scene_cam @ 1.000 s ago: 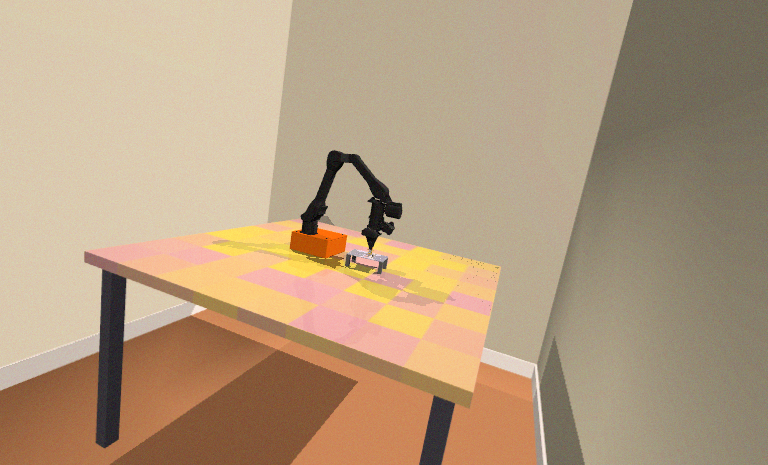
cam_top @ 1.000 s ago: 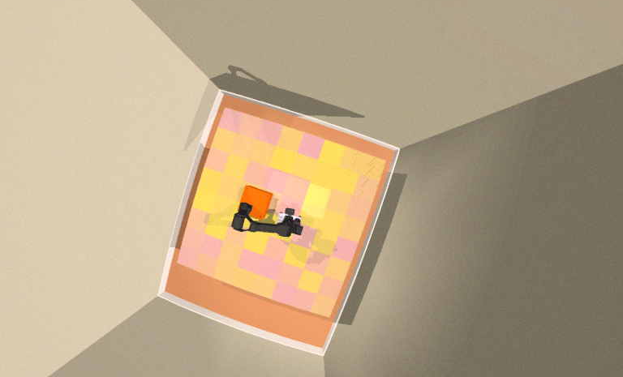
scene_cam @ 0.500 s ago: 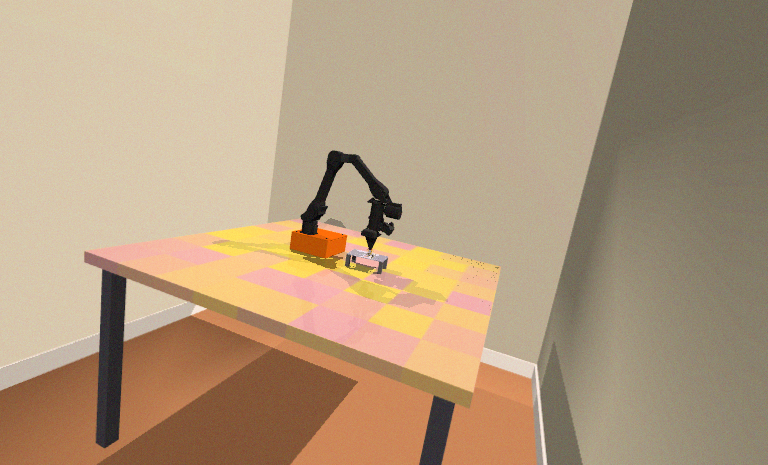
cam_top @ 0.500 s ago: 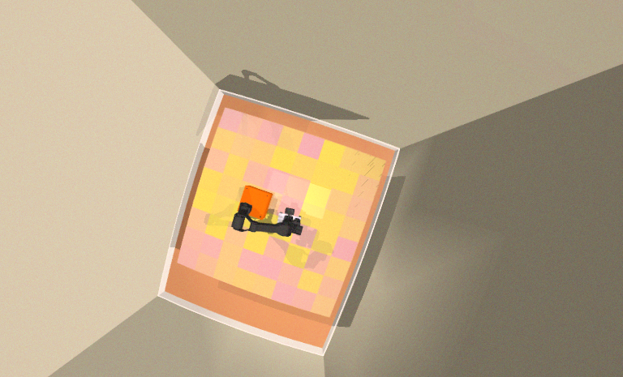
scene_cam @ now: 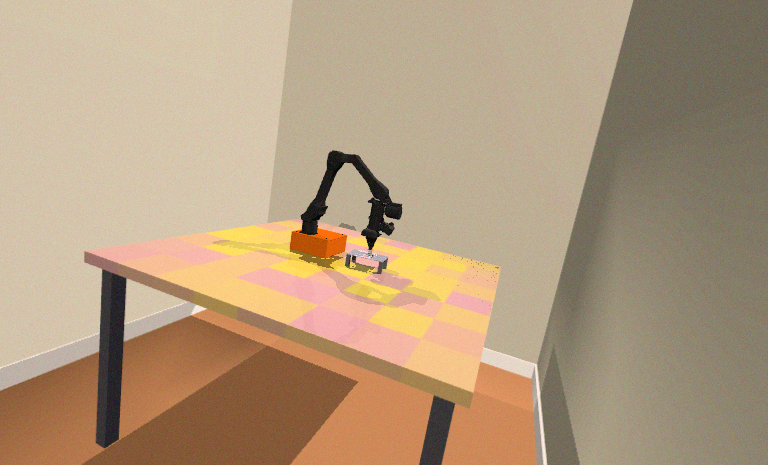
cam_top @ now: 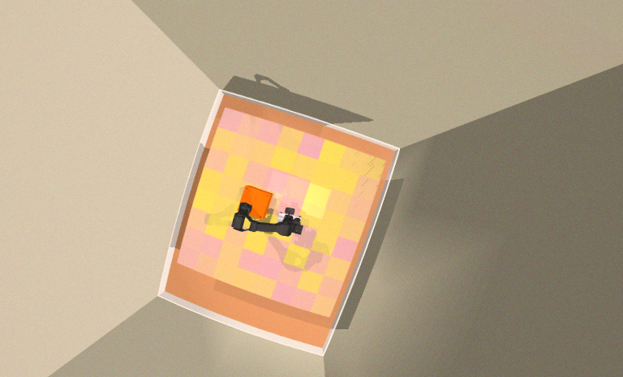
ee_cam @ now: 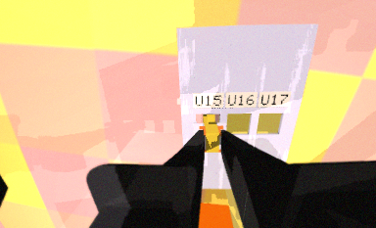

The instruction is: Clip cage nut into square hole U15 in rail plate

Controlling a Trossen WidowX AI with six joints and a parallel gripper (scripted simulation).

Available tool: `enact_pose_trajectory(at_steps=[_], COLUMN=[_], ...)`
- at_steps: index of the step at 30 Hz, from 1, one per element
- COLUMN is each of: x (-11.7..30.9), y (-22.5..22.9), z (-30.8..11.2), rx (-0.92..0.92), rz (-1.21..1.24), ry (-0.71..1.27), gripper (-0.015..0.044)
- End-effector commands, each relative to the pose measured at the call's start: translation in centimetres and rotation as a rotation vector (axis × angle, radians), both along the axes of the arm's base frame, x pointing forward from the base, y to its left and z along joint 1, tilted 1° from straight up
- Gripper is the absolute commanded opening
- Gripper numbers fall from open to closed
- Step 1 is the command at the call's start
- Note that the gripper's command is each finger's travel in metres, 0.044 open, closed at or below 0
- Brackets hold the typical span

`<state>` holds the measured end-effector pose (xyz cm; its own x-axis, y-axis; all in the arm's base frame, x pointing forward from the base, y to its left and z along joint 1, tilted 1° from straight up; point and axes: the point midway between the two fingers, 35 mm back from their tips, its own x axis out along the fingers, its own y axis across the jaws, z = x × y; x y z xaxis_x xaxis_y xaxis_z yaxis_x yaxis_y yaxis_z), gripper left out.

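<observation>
Three square holes, labelled U15, U16 and U17, pierce the smooth grey metal plate (scene_cam: 362,253) (ee_cam: 247,62), a flat bridge on short legs. Above it the black gripper (scene_cam: 370,253) (ee_cam: 211,135) points down, its tapered fingers pinching the small yellow-and-orange nut (ee_cam: 211,124) at U15, the left hole in the wrist view; how deep it sits is unclear. Left of the plate, a boxy orange block (cam_top: 259,199) (scene_cam: 318,243) carries the jointed black arm (cam_top: 268,226) (scene_cam: 324,183). Patchwork squares of pink and yellow cover the table (cam_top: 257,274) (scene_cam: 271,307).
</observation>
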<state>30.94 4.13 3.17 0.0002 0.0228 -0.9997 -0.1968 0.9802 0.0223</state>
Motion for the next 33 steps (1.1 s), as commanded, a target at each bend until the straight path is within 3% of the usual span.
enact_pose_trajectory(at_steps=[1,33], x=[-0.01,-0.06], y=[0.03,0.28], z=[-0.03,-0.16], rx=[-0.005,0.020], rz=[-0.005,-0.004], ry=[-0.001,0.004], gripper=[0.0035,0.0035])
